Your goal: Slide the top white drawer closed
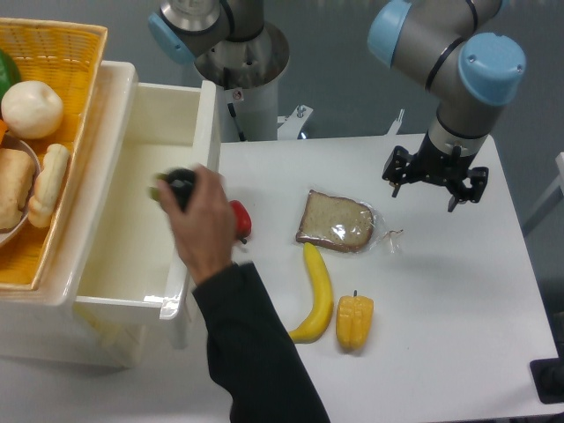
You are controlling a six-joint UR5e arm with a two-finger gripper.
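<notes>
Drawer: the top white drawer (132, 220) is judged rigid, glossy, slippery; its front panel is best pushed.
Pincer: the gripper (434, 184), well apart from the drawer, is spread, empty.

Grey arm (432, 40), blue caps, black end effector (434, 179)

You're basically looking at a robotics lab bench, not a real kitchen. Upper right of the frame there's a grey and light-blue industrial arm (449, 53) hanging over a plain white table (458, 291), with a second robot base (225, 40) bolted at top center. The food lying mid-frame, the banana (315, 295) and the bagged bread slice (335, 220), looks like test props.
</notes>
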